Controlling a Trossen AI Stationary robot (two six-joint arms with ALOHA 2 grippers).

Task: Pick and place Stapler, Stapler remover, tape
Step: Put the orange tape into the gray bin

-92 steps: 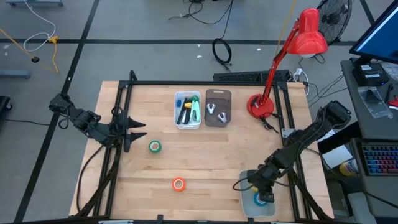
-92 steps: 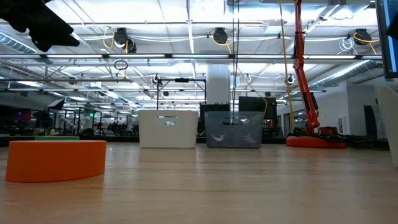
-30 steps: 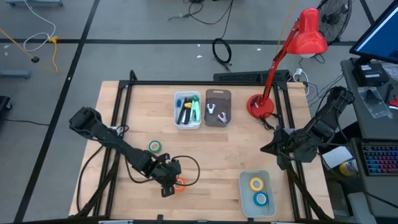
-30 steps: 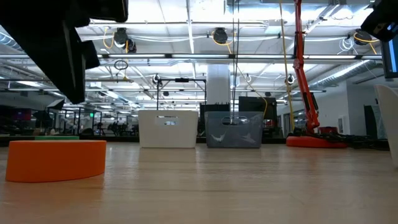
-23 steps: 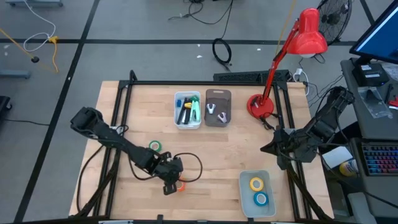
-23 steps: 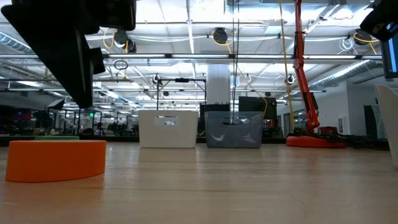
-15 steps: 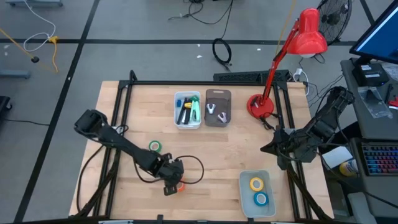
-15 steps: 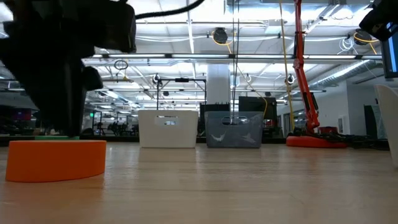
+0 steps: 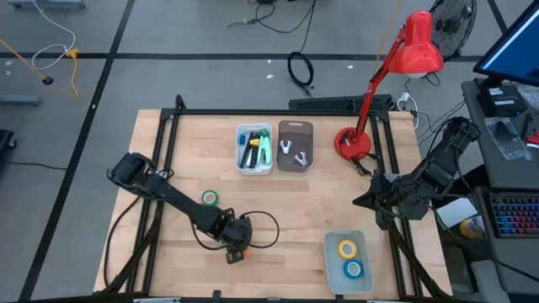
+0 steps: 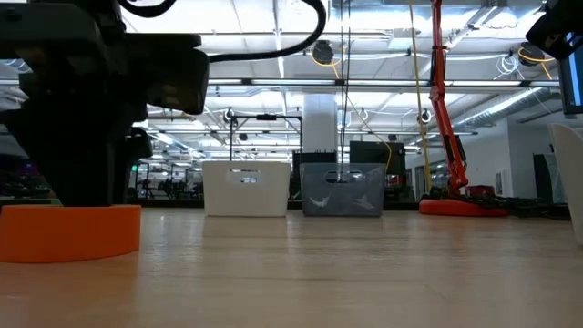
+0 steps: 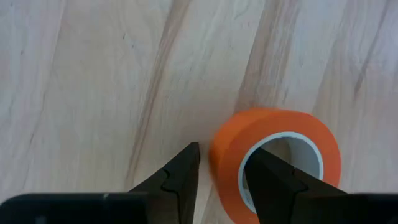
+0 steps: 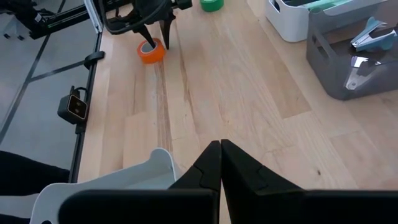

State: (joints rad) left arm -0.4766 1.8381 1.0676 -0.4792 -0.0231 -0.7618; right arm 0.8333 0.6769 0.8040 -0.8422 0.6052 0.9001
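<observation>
The orange tape point(image 11: 280, 134) lies flat on the wooden table near its front edge and also shows in the low view point(image 10: 68, 232). My left gripper point(image 11: 224, 154) stands open over it, pointing steeply down, its fingers either side of the roll's wall point(image 9: 238, 250). The green tape point(image 9: 210, 199) lies flat a little farther back. The yellow tape point(image 9: 347, 248) and the blue tape point(image 9: 353, 269) lie in a white bin point(image 9: 331, 252). Staple removers point(image 12: 367, 31) sit in a grey bin point(image 9: 296, 146). My right gripper point(image 12: 221, 149) hangs shut at the table's right side point(image 9: 364, 200). My left gripper comes from above with one finger point(image 11: 267, 177) down inside the orange tape's pale core and the other finger point(image 11: 180, 171) outside the roll. The inner finger lies against the wall point(image 11: 227, 158); a narrow gap shows at the outer finger. The roll lies flat on the table.
A white bin point(image 9: 254, 148) with green, blue and yellow items stands at the back centre beside the grey bin. A red desk lamp point(image 9: 354, 141) stands at the back right. Black frame rails run along the table's left and right edges. Bare wood lies between the rolls and the bins.
My left gripper has come down onto the orange tape, tipping steeper, with its finger gap narrowed. The orange tape has slid a little toward the table's left edge, still flat on the wood.
</observation>
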